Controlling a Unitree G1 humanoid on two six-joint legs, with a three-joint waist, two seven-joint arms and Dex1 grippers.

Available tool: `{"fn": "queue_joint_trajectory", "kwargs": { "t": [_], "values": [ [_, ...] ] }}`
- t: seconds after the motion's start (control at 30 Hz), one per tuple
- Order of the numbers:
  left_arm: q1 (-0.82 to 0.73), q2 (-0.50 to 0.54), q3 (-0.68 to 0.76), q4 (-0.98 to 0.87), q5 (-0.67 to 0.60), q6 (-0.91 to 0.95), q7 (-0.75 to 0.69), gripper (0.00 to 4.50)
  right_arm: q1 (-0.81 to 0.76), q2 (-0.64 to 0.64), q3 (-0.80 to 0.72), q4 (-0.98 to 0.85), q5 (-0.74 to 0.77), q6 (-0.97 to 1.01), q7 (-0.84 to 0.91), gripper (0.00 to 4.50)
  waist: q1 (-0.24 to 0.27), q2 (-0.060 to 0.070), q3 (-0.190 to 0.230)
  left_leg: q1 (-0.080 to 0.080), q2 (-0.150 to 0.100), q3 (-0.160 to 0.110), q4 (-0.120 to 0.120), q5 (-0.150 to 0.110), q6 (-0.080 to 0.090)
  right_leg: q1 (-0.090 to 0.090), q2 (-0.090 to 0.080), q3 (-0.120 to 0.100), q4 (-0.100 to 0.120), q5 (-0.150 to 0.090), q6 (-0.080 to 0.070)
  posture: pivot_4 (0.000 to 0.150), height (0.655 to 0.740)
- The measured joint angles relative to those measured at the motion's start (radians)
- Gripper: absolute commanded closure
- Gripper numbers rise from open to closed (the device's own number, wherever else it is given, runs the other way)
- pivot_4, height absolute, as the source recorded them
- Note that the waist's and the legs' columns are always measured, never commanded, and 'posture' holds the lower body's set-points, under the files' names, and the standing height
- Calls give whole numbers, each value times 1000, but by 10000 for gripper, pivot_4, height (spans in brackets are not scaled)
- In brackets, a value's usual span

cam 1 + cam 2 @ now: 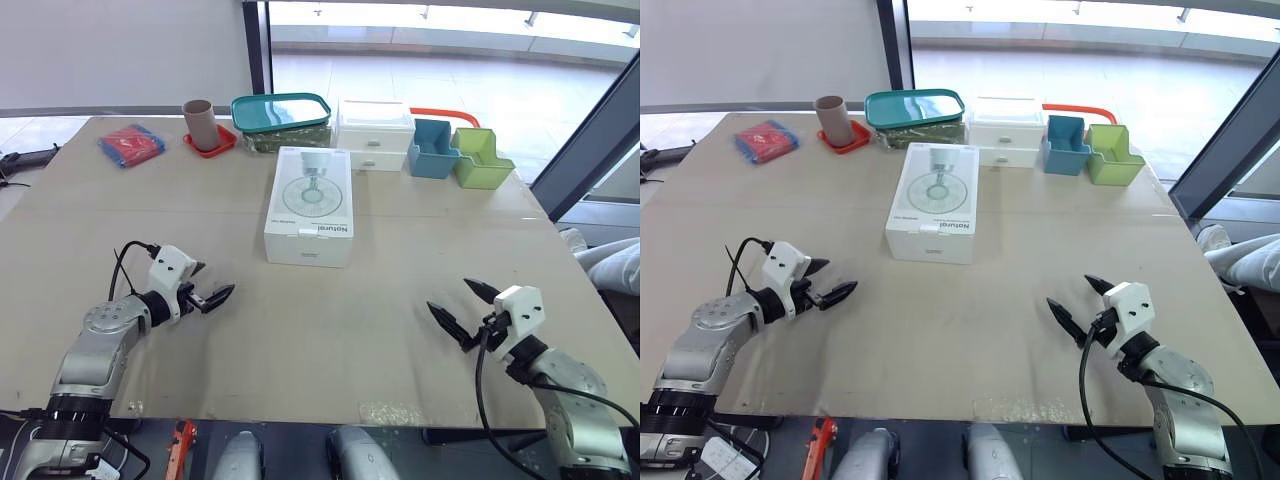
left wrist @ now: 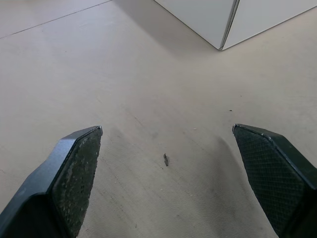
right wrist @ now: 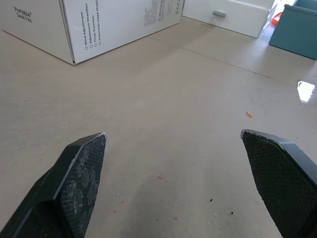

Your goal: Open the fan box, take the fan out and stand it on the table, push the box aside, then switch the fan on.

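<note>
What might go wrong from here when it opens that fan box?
The fan box lies flat, with the left gripper and right gripper both open and clear of it; prying one-handed may slide it into the drawers behind. Pushing it aside could hit the cup or blue bin.

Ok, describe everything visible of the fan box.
The fan box is a white, cardboard-looking carton lying flat and closed on the table, with a fan pictured on top and black print on one side. It sits close in front of the white drawer unit. The left end effector and right end effector, both open, are apart from it.
</note>
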Motion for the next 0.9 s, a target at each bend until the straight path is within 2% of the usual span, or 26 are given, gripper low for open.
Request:
{"fn": "queue_joint_trajectory", "kwargs": {
  "t": [0.63, 0.77, 0.8, 0.87, 0.9],
  "values": [
    [-6, -3, 3, -11, -14, -3, 0, 189, 16, 8, 0, -11, -9, -8, -35, 0, 0, 0, 0, 0, 0, 0, 0, 0, 0, 0, 0, 0, 0, 0, 0, 1500, 7400],
    [-14, -33, 10, -11, -24, 0, 23, 189, 5, 8, 1, -10, -9, -19, -38, 0, 0, 0, 0, 0, 0, 0, 0, 0, 0, 0, 0, 0, 0, 0, 0, 1500, 7400],
    [-15, -33, 10, -11, -25, 0, 24, 4190, 5, 8, 1, -10, -9, -19, -39, 0, 0, 0, 0, 0, 0, 0, 0, 0, 0, 0, 0, 0, 0, 0, 0, 1500, 7400],
    [-19, -35, 12, -11, -34, -1, 23, 5698, 4, 8, 1, -11, -9, -19, -41, 0, 0, 0, 0, 0, 0, 0, 0, 0, 0, 0, 0, 0, 0, 0, 0, 1500, 7400],
    [-19, -36, 12, -11, -36, -2, 22, 10600, 4, 8, 1, -11, -9, -19, -41, 0, 0, 0, 0, 0, 0, 0, 0, 0, 0, 0, 0, 0, 0, 0, 0, 1500, 7400]
  ]
}}
